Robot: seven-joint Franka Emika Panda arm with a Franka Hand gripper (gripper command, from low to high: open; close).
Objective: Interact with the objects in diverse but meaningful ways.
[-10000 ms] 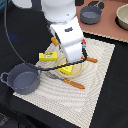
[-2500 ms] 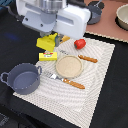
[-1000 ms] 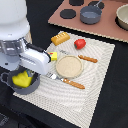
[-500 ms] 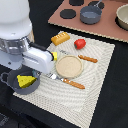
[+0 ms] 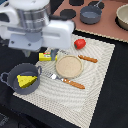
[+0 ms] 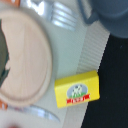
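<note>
Cheese wedge in the pot; the arm blurs over the mat's far corner.

The yellow holed cheese wedge (image 5: 27, 80) lies inside the grey two-handled pot (image 5: 14, 86), which sits at the edge of the ribbed mat (image 5: 95, 95) on the exterior view's left. Just beside the pot, the yellow box with red marks (image 6: 77, 94) lies flat on the mat, partly hidden behind a gripper finger in the exterior view. A round wooden plate (image 5: 69, 66) sits mid-mat, a fork (image 5: 65, 80) beside it, the red fruit (image 5: 79, 43) beyond. The gripper itself is in sight in the exterior view, above the yellow box, and its fingers are apart. Motion blur softens everything.
</note>
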